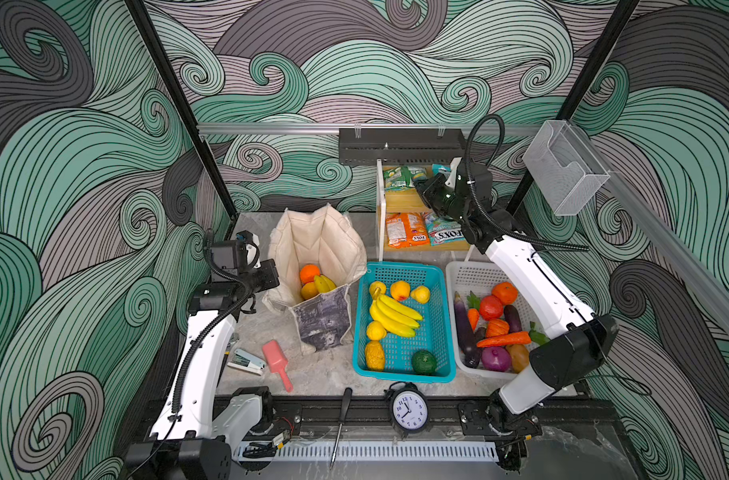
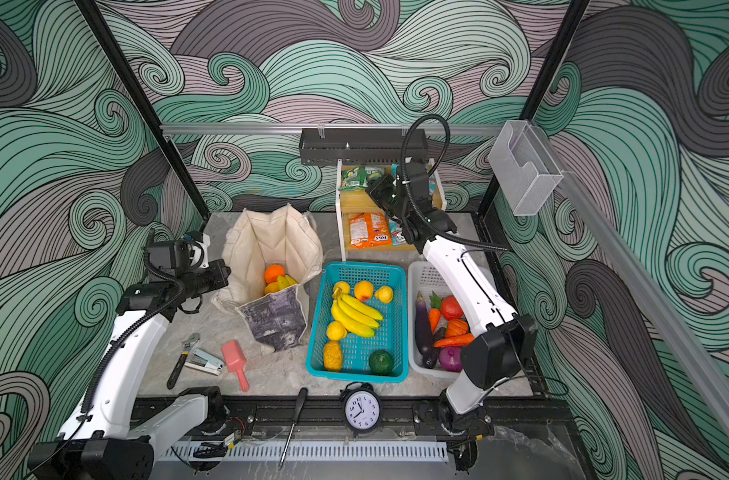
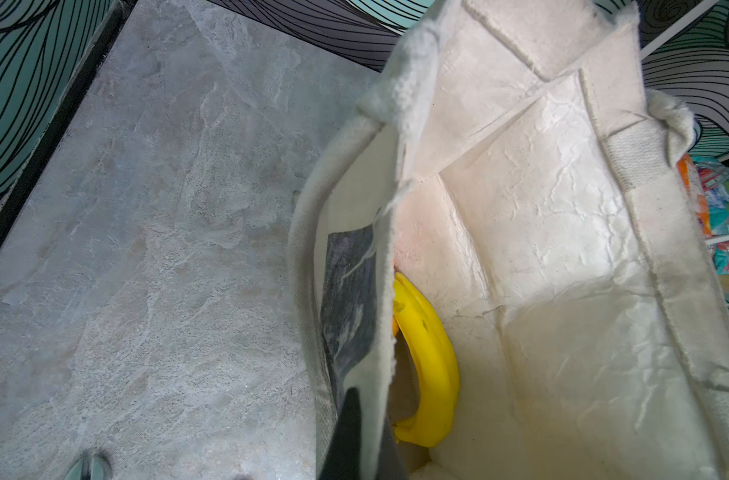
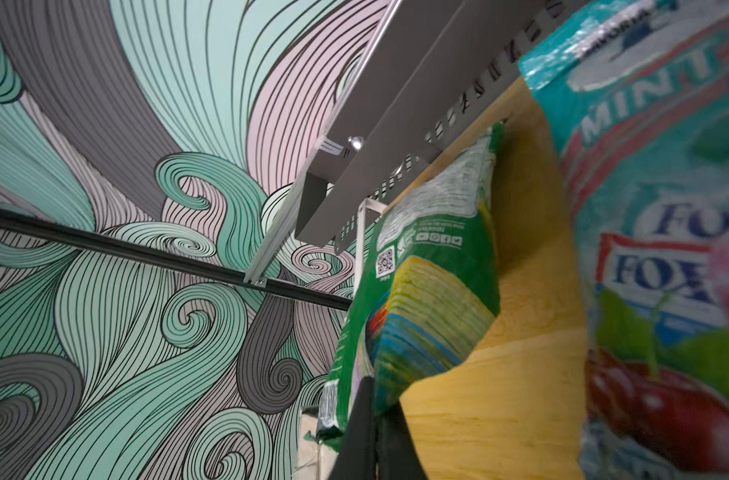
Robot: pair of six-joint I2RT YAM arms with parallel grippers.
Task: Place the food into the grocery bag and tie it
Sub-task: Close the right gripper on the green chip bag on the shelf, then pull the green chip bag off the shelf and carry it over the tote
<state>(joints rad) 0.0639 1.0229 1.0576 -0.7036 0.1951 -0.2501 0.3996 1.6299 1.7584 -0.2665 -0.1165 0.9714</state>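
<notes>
teal packet (image 4: 654, 249): reads "MINT", "FOX'S"; cherry picture
green packet (image 4: 429, 291): QR code, other print too small to read; on upper shelf (image 4: 500, 395), long axis along shelf width
right gripper (image 4: 375, 440): closed on green packet edge
grocery bag (image 1: 317, 245): upright on tabletop (image 1: 333, 374), mouth up; orange (image 1: 309, 273) and bananas (image 1: 324, 283) inside
left gripper (image 3: 360, 440): clamped on grocery bag rim

The left gripper (image 3: 370, 436) pinched the left side wall of the open grocery bag (image 3: 562, 249), with a yellow banana (image 3: 431, 365) inside at its one o'clock, snack packets (image 3: 724, 216) beyond at two o'clock, and bare marble table (image 3: 146, 249) at ten o'clock.
</notes>
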